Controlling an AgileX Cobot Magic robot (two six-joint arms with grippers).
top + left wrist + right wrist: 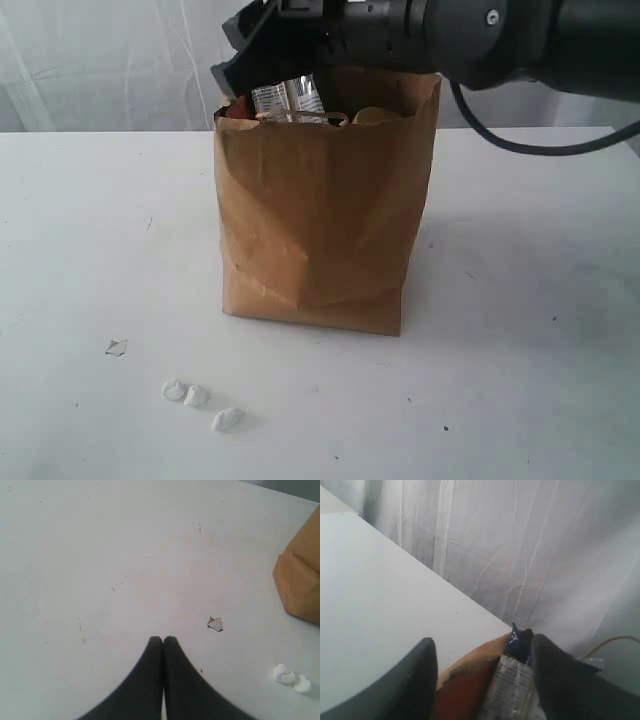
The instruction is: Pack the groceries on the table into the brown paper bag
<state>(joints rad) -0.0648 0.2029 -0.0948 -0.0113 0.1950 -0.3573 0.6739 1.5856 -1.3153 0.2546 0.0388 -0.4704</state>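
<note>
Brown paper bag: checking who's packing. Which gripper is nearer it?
Right. The right gripper hangs open over the brown paper bag; the left gripper is shut over the table, off to the bag's side.

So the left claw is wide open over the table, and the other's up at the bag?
No: the left wrist view shows the left claw shut, tips together, over the table. The right claw is up at the bag.
</note>
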